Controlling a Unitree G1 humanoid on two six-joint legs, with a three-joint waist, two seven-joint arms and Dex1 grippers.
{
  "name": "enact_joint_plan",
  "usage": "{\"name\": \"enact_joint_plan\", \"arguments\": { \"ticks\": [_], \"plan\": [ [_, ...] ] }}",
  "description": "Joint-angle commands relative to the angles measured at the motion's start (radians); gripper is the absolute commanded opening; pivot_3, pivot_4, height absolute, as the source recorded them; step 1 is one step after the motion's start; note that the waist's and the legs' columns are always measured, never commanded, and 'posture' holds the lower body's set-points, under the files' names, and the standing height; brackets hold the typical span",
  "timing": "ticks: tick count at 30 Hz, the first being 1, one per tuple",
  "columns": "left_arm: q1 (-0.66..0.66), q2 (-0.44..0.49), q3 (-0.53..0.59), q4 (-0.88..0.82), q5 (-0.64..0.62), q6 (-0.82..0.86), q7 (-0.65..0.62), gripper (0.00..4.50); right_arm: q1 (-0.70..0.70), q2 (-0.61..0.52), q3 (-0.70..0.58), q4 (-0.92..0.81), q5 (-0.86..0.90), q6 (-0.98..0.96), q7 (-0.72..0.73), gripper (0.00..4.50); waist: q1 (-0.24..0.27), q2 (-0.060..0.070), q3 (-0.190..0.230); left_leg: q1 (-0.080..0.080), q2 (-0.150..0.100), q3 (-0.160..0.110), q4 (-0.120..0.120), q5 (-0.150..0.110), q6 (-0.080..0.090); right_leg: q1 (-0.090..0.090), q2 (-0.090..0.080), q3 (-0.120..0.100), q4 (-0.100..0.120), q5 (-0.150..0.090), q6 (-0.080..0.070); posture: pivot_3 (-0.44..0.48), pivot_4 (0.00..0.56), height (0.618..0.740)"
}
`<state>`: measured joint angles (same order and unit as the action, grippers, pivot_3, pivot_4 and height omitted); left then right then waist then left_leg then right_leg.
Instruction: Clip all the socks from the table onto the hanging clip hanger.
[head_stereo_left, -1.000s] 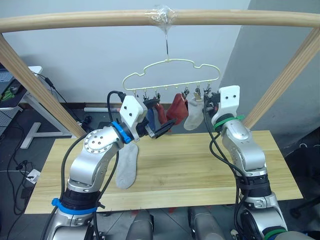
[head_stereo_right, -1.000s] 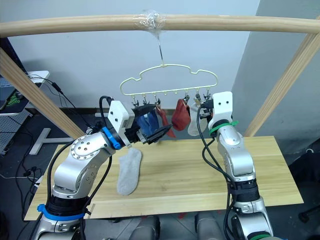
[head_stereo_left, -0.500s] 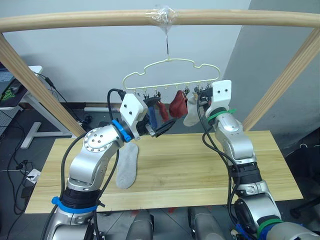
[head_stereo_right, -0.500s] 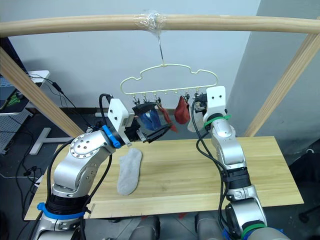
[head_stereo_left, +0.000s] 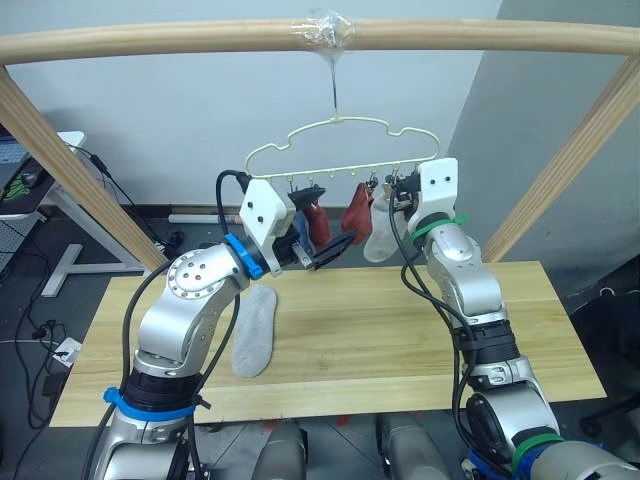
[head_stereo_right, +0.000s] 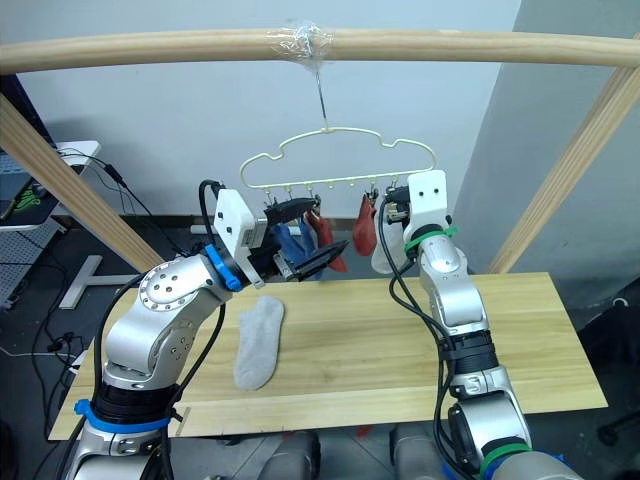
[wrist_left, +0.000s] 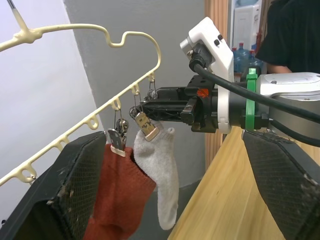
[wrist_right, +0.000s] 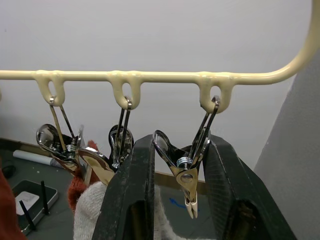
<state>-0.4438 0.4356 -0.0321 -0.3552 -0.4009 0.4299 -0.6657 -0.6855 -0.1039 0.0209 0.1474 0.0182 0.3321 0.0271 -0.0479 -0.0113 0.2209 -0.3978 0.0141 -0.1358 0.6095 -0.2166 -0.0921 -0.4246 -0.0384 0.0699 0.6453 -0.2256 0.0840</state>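
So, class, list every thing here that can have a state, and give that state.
hanger: hanging from the pole
grey sock on table: lying flat, unclipped
hung grey sock: clipped, dangling
red sock: clipped, dangling
blue sock: hanging, clip hidden
end clip: shut, empty
left gripper: open, empty
right gripper: part shut, fingers astride end clip

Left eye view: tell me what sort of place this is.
Probably a robotics lab or test room, not a home laundry. A clip hanger hangs taped to a wooden pole frame over a bare table, with loose cables across the floor and a desk behind.
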Motion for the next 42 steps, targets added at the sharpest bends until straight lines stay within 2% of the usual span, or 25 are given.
{"name": "enact_joint_plan", "arguments": {
  "ticks": [1,36,39,42],
  "plan": [
    [-0.021,-0.002,0.022,-0.046,-0.043,0.010,-0.005,4.50,-0.040,-0.009,-0.001,-0.006,-0.014,-0.042,0.012,1.39,0.000,0.000,0.000,0.000,0.000,0.000,0.000,0.000,0.000,0.000,0.000,0.000,0.000,0.000,0.000,0.085,0.196,0.740],
    [-0.029,0.005,0.010,-0.050,-0.054,0.014,0.004,4.50,-0.033,-0.001,-0.003,0.001,-0.019,-0.047,0.023,1.39,0.000,0.000,0.000,0.000,0.000,0.000,0.000,0.000,0.000,0.000,0.000,0.000,0.000,0.000,0.000,0.092,0.195,0.740],
    [-0.028,0.002,0.007,-0.052,-0.053,0.013,0.006,4.50,-0.032,-0.001,0.000,-0.001,-0.022,-0.046,0.024,1.95,0.000,0.000,0.000,0.000,0.000,0.000,0.000,0.000,0.000,0.000,0.000,0.000,0.000,0.000,0.000,0.093,0.193,0.740],
    [-0.025,0.001,0.005,-0.058,-0.053,0.014,0.008,4.50,-0.031,-0.001,0.003,-0.004,-0.025,-0.045,0.022,2.94,0.000,0.000,0.000,0.000,0.000,0.000,0.000,0.000,0.000,0.000,0.000,0.000,0.000,0.000,0.000,0.094,0.192,0.740]
  ]
}}
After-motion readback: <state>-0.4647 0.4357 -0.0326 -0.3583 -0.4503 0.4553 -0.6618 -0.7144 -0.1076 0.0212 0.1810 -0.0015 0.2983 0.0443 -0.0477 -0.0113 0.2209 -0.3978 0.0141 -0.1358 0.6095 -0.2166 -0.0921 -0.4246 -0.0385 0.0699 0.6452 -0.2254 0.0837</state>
